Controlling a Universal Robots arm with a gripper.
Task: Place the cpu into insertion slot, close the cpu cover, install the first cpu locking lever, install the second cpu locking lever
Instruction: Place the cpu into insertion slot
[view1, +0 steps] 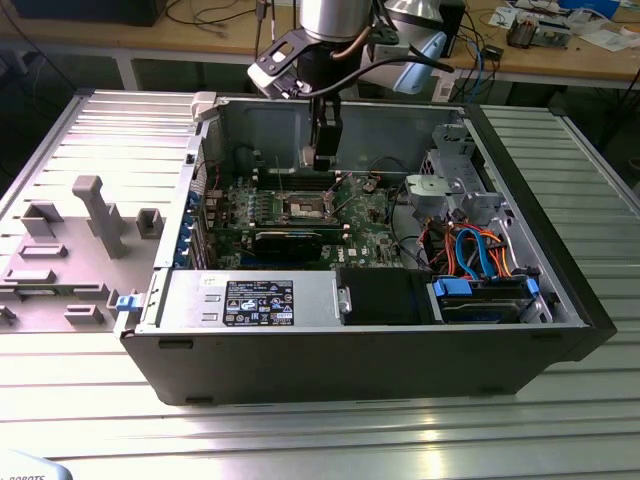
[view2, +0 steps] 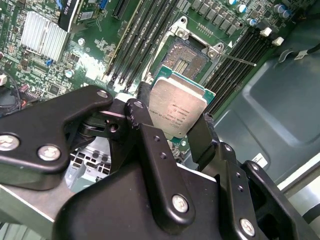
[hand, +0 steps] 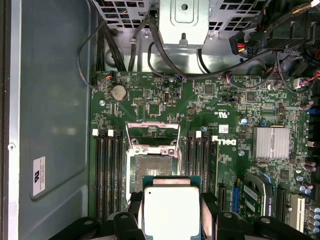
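The cpu (view2: 177, 107), a flat square chip with a silver-grey top, is clamped by its edges between my black fingers (view2: 145, 102); the gripper (view2: 175, 117) is shut on it. In the first wrist view the cpu (hand: 171, 210) hovers just short of the insertion slot (hand: 152, 167), whose gold-brown contact field lies bare. The cpu cover (hand: 152, 124) stands swung up at the slot's far edge. A thin locking lever (view2: 237, 60) sticks out beside the insertion slot (view2: 185, 57). In the exterior view the gripper (view1: 322, 160) hangs inside the case above the slot (view1: 305, 208).
Memory slots (hand: 107, 175) flank the socket on both sides. A black expansion card (view1: 290, 240) lies in front of it, and a heatsink (hand: 271, 142) sits nearby. A drive cage (view1: 450, 185) and orange and blue cables (view1: 480, 255) fill the exterior view's right. The case walls (view1: 350, 350) surround everything.
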